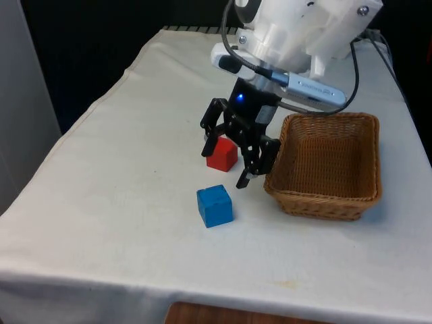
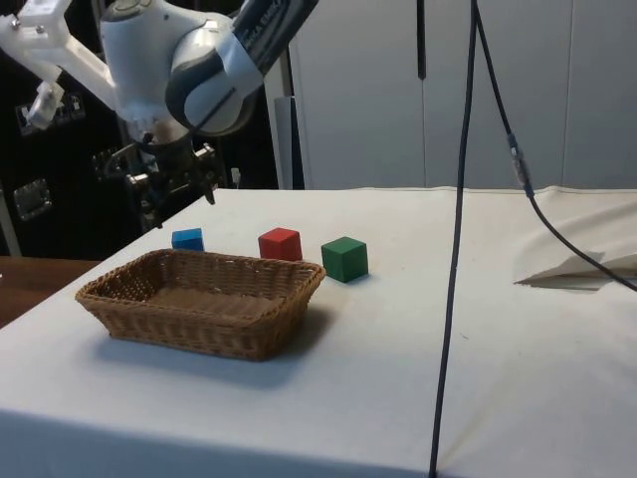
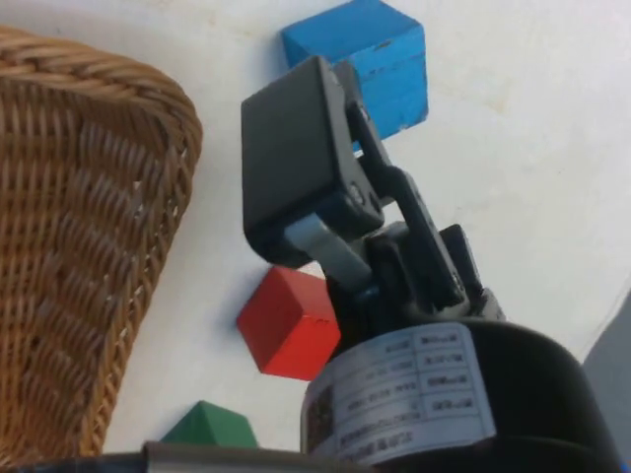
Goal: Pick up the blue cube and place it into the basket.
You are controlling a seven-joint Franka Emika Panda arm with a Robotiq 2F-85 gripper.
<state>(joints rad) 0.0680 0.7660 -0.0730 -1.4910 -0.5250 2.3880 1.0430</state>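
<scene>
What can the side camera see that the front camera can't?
The side view alone shows the green cube, standing on the cloth by the red cube; from the front the arm covers that spot. The front view alone shows the blue cube whole, where from the side the basket hides its lower part. Both views share the basket, the red and blue cubes, and the hand above the cloth, with nothing between its fingers.

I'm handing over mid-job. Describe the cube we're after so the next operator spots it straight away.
Start at the wicker basket on the white cloth. Off its side stand three cubes; the claw hangs open above the blue cube. The blue cube is the one nearest the table's front edge in the front view, alone, with the green cube farthest from it.
</scene>
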